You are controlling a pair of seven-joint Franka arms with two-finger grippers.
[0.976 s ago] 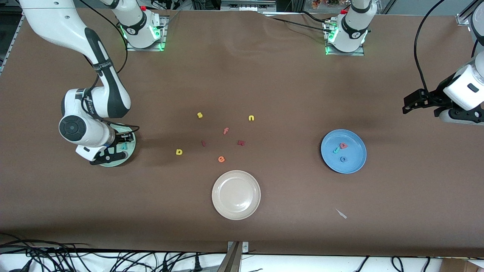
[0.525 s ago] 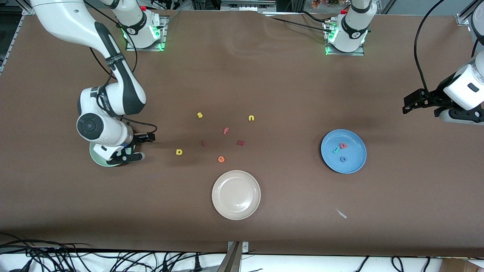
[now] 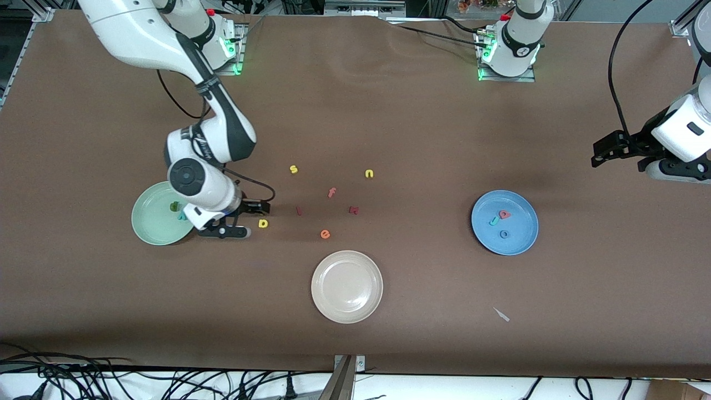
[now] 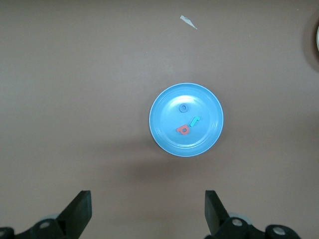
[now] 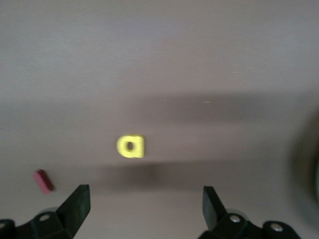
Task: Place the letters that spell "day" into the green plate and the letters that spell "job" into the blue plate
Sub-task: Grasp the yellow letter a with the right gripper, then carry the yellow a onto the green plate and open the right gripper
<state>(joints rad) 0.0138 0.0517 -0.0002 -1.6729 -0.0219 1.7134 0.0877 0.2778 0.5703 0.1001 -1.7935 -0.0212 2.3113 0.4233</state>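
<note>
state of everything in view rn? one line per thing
green plate: holds dark green d and teal y
yellow a: loose on table, not yet plated
blue plate: holds teal j, blue o, red b
cream plate: nothing in it
right gripper: open, holding nothing, beside yellow a
left gripper: open, holding nothing, waiting at the table's end

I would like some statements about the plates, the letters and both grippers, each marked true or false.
1. The blue plate holds three letters. True.
2. The yellow a lies in the green plate. False: it lies on the table beside that plate.
3. The right gripper is shut on a letter. False: it is open and empty, by the yellow a.
4. The cream-white plate holds no letter. True.
5. The left gripper is open. True.
</note>
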